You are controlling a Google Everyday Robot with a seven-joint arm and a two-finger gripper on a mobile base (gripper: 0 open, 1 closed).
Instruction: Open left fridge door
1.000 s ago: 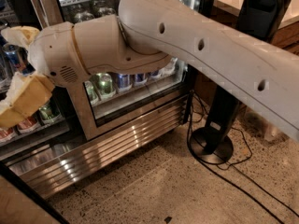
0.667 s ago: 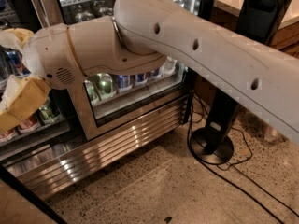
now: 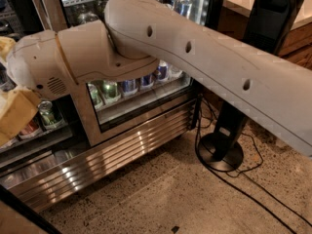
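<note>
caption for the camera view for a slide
Arm spans the fridge front; gripper at far left, near the bronze frame of the right fridge door.

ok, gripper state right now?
Gripper: open. It sits at the far left edge of the view, in front of the fridge, past the arm's wrist.

The tall clear-glass right fridge door in a wide bronze-brown brushed-metal frame stands upright at centre-left, with cans showing through its glass. The gripper is just left of it.
</note>
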